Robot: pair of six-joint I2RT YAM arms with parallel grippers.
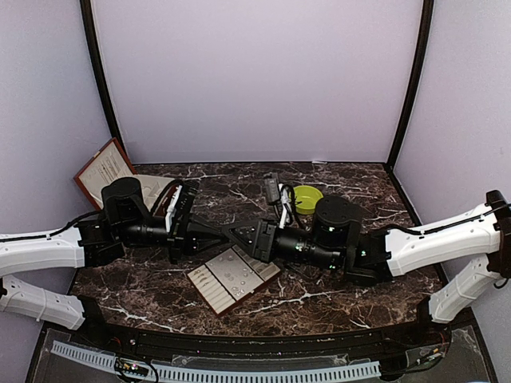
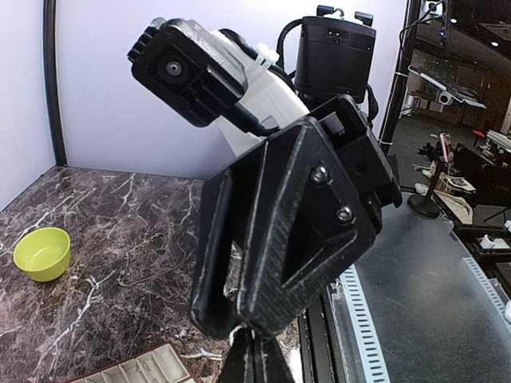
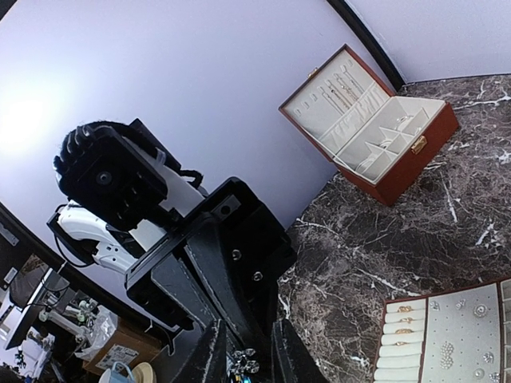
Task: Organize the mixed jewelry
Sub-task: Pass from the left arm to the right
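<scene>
Silvery mixed jewelry (image 3: 447,351) lies mostly in the cream tray (image 3: 467,331) on the marble desk (image 3: 383,239), with one glinting bit (image 3: 243,365) up where the arms meet. The left fingers (image 2: 243,367) are pressed closed, the right fingers (image 3: 211,355) stand slightly apart beside it, and I cannot tell which pair has it. I'd judge it featherlight, hard, slippery and easily dropped, best pinched across its band or post; it's too tiny to show any long axis or heading.

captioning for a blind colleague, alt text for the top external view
Two robot arms reach inward over a dark marble table, left hand facing right hand, near a cream compartment tray. A green bowl and open reddish-brown box sit farther back.
</scene>
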